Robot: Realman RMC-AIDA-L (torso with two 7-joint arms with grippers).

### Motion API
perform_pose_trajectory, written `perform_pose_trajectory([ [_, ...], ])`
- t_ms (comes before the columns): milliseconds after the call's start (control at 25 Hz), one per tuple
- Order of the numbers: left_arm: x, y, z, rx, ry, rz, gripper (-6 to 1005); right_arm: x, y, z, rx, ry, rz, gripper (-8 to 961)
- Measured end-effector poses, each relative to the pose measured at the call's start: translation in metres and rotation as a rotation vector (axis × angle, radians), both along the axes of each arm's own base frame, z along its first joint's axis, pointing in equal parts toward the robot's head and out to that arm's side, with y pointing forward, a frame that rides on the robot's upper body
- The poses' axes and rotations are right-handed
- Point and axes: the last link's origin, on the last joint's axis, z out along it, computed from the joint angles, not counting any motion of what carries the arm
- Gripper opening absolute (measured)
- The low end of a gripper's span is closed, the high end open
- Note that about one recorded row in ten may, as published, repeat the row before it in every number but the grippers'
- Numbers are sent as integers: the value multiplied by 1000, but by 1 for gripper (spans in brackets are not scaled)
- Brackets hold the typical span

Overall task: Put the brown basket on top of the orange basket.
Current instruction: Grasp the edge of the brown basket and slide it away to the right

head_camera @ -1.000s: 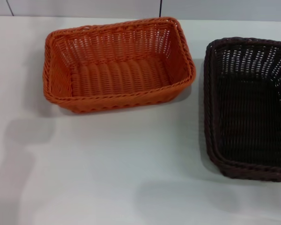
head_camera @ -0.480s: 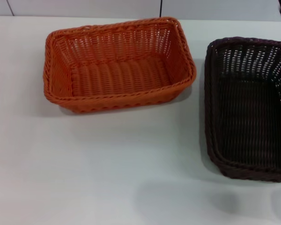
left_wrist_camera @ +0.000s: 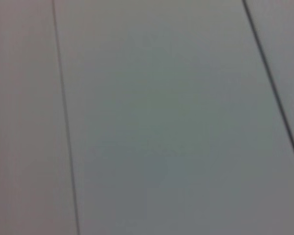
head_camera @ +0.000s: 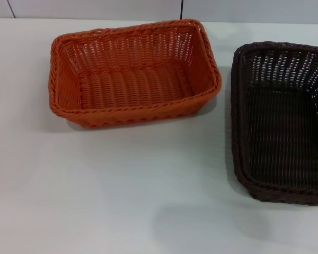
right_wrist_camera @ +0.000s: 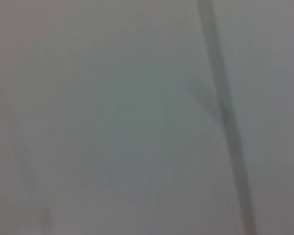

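On table [head_camera: 122, 190], brown basket [head_camera: 281, 121] beside orange basket [head_camera: 132, 74]

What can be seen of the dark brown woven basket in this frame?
The rectangular dark brown woven wicker basket has flared openwork sides and a braided rim. It sits upright and empty on the white table, at the robot's right, cut off by the picture's edge. It stands apart from the orange basket, and no gripper touches it.

orange basket [head_camera: 133, 74] and brown basket [head_camera: 281, 121] sit apart, seemingly untouched, on the white table [head_camera: 95, 190].
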Motion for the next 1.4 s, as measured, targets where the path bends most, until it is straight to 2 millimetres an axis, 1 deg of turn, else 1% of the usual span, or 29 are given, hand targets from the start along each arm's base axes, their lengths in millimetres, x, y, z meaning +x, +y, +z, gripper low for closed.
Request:
perform_pose_trajectory([
  [40,-2,-2,0,3,-3,12,841,-5,-2,-2,-88,-50,-6,826],
  [80,-8,-7,-2,1,-5,40,841,-15,-10,-6,-238,-142,-3,826],
  [120,-8,-7,-2,1,-5,40,841,-15,-10,-6,-238,-142,-3,826],
  [240,-21,-16,-4,-3,-19,104,841,-21,-29,-8,-437,-267,-15,827],
  [280,-30,-22,-3,1,-44,143,841,-20,-44,-10,-538,-338,-25,827],
  [320,-30,-22,-3,1,-44,143,841,-20,-44,-10,-538,-338,-25,824],
  [440,-36,-27,-5,-7,-60,168,841,-17,-62,-11,-655,-425,-45,815],
  [480,-38,-28,-6,-12,-63,176,841,-11,-73,-11,-734,-488,-78,812],
  [520,-38,-28,-6,-12,-63,176,841,-11,-73,-11,-734,-488,-78,809],
  [680,-44,-28,-9,-33,-93,214,841,-2,-88,-12,-849,-583,-145,798],
  [720,-44,-28,-9,-33,-93,214,841,-2,-88,-12,-849,-583,-145,795],
  [880,-45,-26,-10,-36,-104,223,841,1,-104,-19,-933,-667,-148,783],
  [1000,-46,-24,-11,-43,-108,226,841,5,-108,-23,-980,-693,-144,774],
  [1200,-46,-21,-12,-53,-110,235,841,23,-116,-33,-1116,-779,-126,759],
  [1360,-45,-19,-12,-57,-109,235,841,30,-119,-37,-1148,-830,-116,747],
  [1400,-45,-17,-12,-58,-110,233,841,33,-119,-39,-1149,-866,-130,744],
])
